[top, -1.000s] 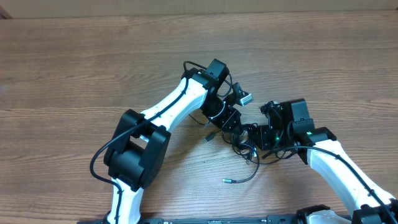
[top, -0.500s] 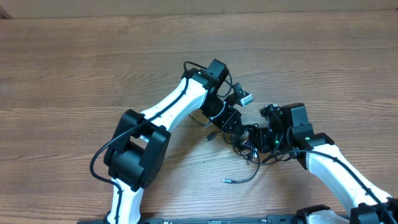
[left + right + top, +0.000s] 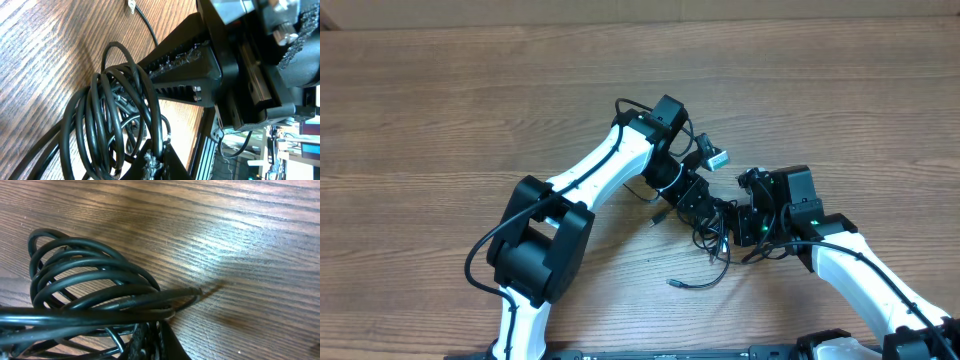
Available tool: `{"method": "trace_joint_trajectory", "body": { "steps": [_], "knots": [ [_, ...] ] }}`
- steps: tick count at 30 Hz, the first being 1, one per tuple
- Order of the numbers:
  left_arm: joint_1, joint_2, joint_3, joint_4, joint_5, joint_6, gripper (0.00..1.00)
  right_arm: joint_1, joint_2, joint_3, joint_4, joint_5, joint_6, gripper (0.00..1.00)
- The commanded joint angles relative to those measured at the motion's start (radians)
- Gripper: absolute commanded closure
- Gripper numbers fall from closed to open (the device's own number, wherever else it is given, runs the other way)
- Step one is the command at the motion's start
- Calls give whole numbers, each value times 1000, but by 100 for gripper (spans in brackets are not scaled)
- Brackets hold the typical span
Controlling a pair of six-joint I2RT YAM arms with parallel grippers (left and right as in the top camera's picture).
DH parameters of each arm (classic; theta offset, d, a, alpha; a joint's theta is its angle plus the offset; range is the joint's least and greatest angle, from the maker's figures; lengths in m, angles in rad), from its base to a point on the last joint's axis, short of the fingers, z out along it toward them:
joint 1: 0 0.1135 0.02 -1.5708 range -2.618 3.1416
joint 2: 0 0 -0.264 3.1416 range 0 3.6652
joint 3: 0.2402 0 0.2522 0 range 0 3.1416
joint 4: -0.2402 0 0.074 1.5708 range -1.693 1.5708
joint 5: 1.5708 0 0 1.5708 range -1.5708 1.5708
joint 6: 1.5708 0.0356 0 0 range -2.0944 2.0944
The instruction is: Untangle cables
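The cables [image 3: 712, 240] are a tangled bundle of thin black cords on the wooden table, between my two grippers. One loose end with a silver-tipped plug [image 3: 674, 283] trails toward the front. In the left wrist view the looped cables [image 3: 117, 117] fill the frame, and my left gripper [image 3: 161, 159] is shut on a strand. In the right wrist view the coils [image 3: 85, 287] lie right in front of my right gripper [image 3: 160, 335], which is shut on strands of them. My left gripper [image 3: 705, 207] and right gripper [image 3: 738, 222] sit close together over the bundle.
A small white plug or tag [image 3: 717, 158] sits by the left wrist. The wooden table [image 3: 440, 120] stretches all round. The left arm's thicker black cord [image 3: 485, 250] loops at its base.
The loose silver-tipped cable end has slid left and slightly toward the back, and the bundle has shifted a little. The right gripper has closed.
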Motion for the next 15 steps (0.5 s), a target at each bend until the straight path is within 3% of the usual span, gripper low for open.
{"method": "trace_joint_trajectory", "body": {
  "steps": [1,4,8,11,15],
  "knots": [
    [-7,-28,20,-6,43,26,96,2,-3,-3,-2,29,57,96],
    [-7,-28,20,-10,17,25,96,2,-3,-3,-28,178,157,96],
    [-6,-28,20,-19,-71,6,96,1,-3,-3,-134,512,467,96],
    [-6,-28,20,-31,-136,-9,96,1,-3,-3,-220,653,631,96],
    [-6,-28,20,-38,-183,-12,96,2,-3,-4,-233,669,654,96]
  ]
}}
